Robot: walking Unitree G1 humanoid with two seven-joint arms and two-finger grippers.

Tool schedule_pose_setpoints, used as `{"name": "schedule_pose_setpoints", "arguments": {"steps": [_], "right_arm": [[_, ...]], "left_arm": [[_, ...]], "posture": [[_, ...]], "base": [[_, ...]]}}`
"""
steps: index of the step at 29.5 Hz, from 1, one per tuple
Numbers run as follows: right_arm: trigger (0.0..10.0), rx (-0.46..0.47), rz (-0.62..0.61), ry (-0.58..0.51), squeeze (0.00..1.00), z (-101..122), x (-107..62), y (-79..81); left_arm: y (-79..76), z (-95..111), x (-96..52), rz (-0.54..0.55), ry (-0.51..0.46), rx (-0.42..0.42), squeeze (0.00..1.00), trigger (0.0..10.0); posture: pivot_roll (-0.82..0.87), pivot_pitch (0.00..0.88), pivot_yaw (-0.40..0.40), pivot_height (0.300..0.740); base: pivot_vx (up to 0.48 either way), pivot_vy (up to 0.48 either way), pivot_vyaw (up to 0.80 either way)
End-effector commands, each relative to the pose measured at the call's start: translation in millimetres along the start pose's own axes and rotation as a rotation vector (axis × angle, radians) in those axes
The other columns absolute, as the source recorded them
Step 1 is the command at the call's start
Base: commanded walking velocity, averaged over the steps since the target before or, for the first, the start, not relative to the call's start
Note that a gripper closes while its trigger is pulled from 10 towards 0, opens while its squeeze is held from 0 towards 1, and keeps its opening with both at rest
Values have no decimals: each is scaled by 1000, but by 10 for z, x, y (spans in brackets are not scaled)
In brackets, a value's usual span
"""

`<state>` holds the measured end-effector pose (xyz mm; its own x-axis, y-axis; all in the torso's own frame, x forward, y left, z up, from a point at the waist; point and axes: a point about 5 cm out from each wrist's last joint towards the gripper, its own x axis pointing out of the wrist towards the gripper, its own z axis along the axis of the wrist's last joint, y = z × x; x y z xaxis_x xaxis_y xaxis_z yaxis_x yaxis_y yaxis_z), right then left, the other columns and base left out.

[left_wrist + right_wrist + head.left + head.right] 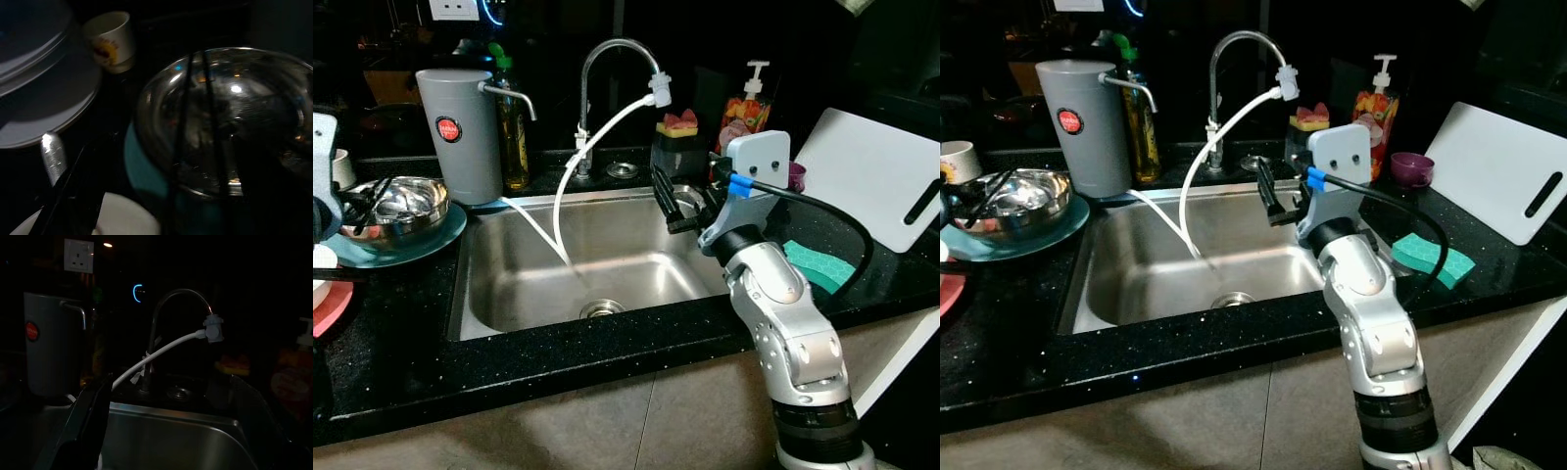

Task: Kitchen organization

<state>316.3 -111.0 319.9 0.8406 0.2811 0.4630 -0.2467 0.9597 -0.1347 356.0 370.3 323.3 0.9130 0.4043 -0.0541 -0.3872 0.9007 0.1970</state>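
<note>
1. Note the right gripper (1278, 201) over the steel sink (1116, 294), at its 3 o'clock edge; fingers look parted, holding nothing
2. The left gripper's finger state: cannot tell
3. Find the shiny round bowl (399, 204) with black chopsticks (178, 142) on a teal plate (431, 238), 9 o'clock of the sink
4. Lower slowly; avoid the white hose (597, 137)

The pink plate (331, 305) is cut off by the left frame edge on the black counter (401, 362), and the left gripper (321, 196) shows only as a blurred sliver there (finger position unreadable). The purple bowl (1411, 167) is partly hidden behind the right arm in the left eye view. In the dark left wrist view, the steel bowl (230, 122) runs off frame.
</note>
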Motion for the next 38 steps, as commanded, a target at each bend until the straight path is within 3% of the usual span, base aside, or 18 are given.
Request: {"name": "schedule_pose_setpoints", "arguments": {"steps": [1, 11, 21, 31, 32, 33, 34, 35, 37, 38], "right_arm": [[10000, -6, -5, -12, 0, 45, -20, -21], [10000, 5, -8, 2, 0, 21, -62, 6], [10000, 7, -16, 5, 0, 31, -68, 4], [10000, 12, -20, 6, 0, 24, -61, 4], [10000, 13, -20, 5, 0, 23, -58, 7], [10000, 13, -19, 4, 0, 25, -55, 9], [10000, 13, -19, 4, 0, 25, -52, 9], [10000, 13, -21, 3, 0, 28, -48, 5], [10000, 12, -22, 3, 0, 32, -49, 3], [10000, 12, -22, 2, 0, 34, -51, 2]], "left_arm": [[94, 26, -15, 27, -5, -20, 0, 10000], [119, -55, -11, -6, 27, -124, 0, 10000], [98, -294, 0, -25, 92, -256, 0, 10000], [51, -400, 5, -61, 118, -289, 0, 9843], [47, -406, 6, -61, 119, -290, 0, 9294], [43, -410, 6, -62, 119, -294, 0, 7569], [39, -413, 8, -63, 119, -296, 0, 7569], [34, -416, 9, -62, 118, -301, 0, 3608], [34, -418, 9, -62, 116, -306, 0, 667], [35, -419, 9, -62, 116, -309, 0, 667]], "posture": [[110, 96, -48, 740], [108, 112, -44, 740], [101, 110, -43, 740], [102, 107, -49, 740], [101, 106, -50, 740], [101, 106, -50, 740], [100, 103, -51, 740], [99, 102, -52, 740], [99, 102, -52, 740], [99, 102, -52, 740]], "base": [[0, 0, 0], [0, 0, 0], [0, 0, 0], [0, 0, 0], [0, 0, 0], [0, 0, 0], [0, 0, 0], [0, 0, 0], [0, 0, 0], [0, 0, 0]]}}
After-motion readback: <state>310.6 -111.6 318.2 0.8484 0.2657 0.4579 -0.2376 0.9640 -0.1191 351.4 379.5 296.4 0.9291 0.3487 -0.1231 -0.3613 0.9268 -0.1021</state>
